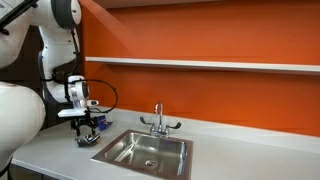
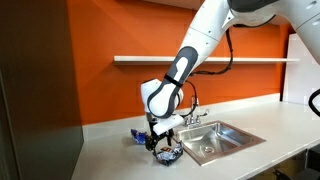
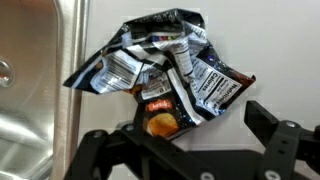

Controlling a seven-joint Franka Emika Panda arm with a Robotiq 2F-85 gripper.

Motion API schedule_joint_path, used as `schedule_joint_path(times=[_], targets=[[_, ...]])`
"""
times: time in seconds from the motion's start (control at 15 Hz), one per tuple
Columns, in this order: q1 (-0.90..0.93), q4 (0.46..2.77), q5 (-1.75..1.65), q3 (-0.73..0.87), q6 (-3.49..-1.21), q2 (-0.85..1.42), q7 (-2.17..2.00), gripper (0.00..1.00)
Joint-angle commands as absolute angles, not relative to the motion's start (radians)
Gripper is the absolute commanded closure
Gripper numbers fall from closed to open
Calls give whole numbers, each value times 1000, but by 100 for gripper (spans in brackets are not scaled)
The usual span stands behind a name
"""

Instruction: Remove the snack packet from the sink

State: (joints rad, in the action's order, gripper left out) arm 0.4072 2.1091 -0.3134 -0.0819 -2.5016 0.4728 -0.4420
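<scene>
The snack packet [image 3: 165, 65] is crumpled, dark with silvery label patches and an orange chip picture. It lies on the white counter just beside the sink's rim [image 3: 70, 40], outside the basin. My gripper [image 3: 178, 132] is open right over it, with the packet's lower end between the two black fingers. In both exterior views the gripper [image 1: 88, 124] [image 2: 162, 143] hangs low over the packet [image 1: 88, 140] [image 2: 169, 156], on the counter next to the stainless sink [image 1: 118, 143] [image 2: 238, 131].
A chrome two-handle faucet [image 1: 158, 122] [image 2: 192, 116] stands behind the basin. A small bright blue object [image 2: 135, 138] lies on the counter near the gripper. An orange wall with a white shelf [image 1: 200, 64] runs behind the counter.
</scene>
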Motion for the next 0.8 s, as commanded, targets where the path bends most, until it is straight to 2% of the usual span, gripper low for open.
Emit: schedule_joint_path(times=[0.0,0.73], targets=[[421,2122,-309,-78,-2476,419,-445,0],[360,2260,-328,-9,-2489,219,-554,0]])
